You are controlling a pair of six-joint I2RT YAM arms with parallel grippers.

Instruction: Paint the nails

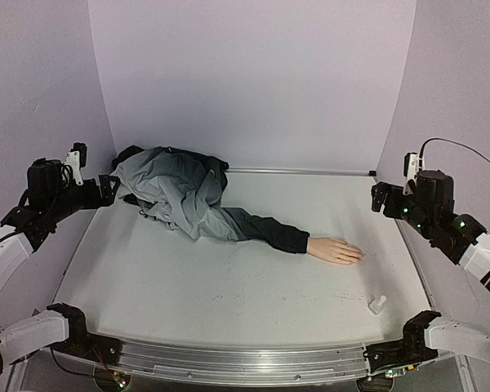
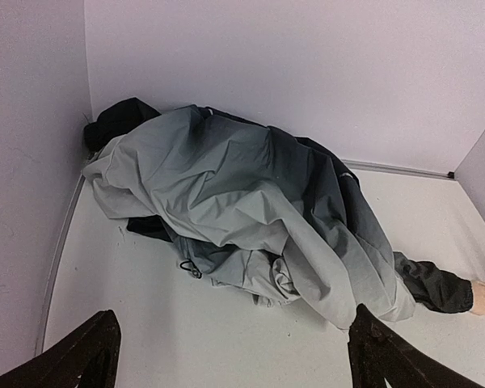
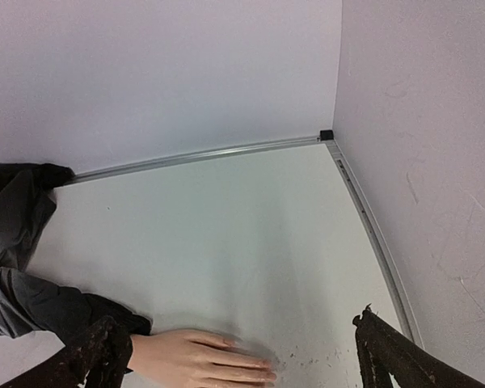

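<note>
Far left corner of the bench (image 1: 229,286): the jacket (image 1: 175,192) lies heaped against the back wall. Its sleeve (image 1: 265,229) runs out to the right and toward the near edge, flat on the bench. Out of the cuff comes the mannequin hand (image 1: 335,250), right of centre, the nails (image 1: 358,256) at its rightmost tips. Nearer and further right, well apart from the hand, sits a small bottle (image 1: 377,305). The left claw (image 1: 108,189) hangs just beside the jacket's left side; the right claw (image 1: 380,198) hangs over the right edge, behind the hand.
</note>
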